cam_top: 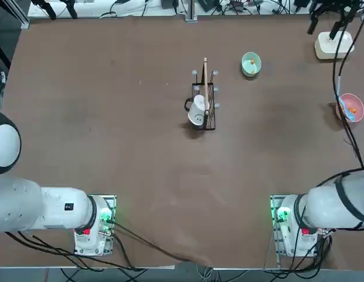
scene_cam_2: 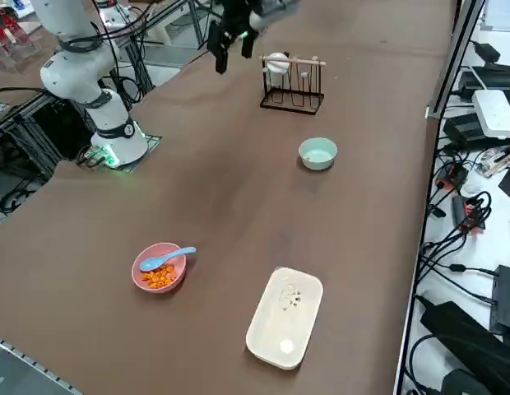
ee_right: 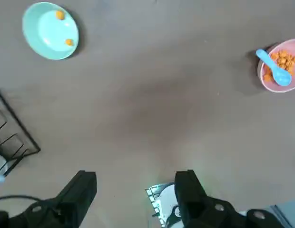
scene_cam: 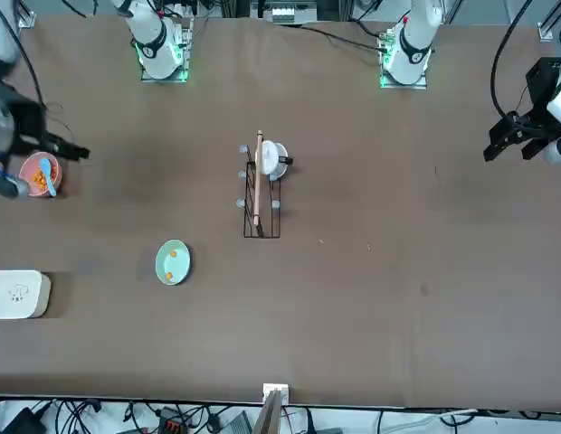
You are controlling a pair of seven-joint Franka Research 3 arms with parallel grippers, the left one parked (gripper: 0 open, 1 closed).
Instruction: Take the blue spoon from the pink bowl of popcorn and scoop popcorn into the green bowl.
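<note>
The pink bowl [scene_cam_2: 146, 284] stands near the table's right edge with orange popcorn [scene_cam_2: 160, 277] in it. The blue spoon [scene_cam_2: 166, 258] lies in that bowl, its handle resting over the rim. The mint green bowl [scene_cam_2: 318, 153] sits farther out, beside the rack, holding two popcorn pieces [ee_right: 64, 29]. My right gripper [ee_right: 135, 178] hangs open and empty high over the table, out from its own arm's base and well away from both bowls. The wrist view shows the green bowl [ee_right: 43, 35], the pink bowl [ee_right: 262, 78] and the spoon [ee_right: 273, 69] far below.
A black wire rack [cam_top: 206, 103] with a white smiley mug [cam_top: 198, 111] and a wooden bar stands mid-table. A white rectangular dish [scene_cam_2: 285, 317] lies beyond the pink bowl by the right edge. Cables hang along that edge.
</note>
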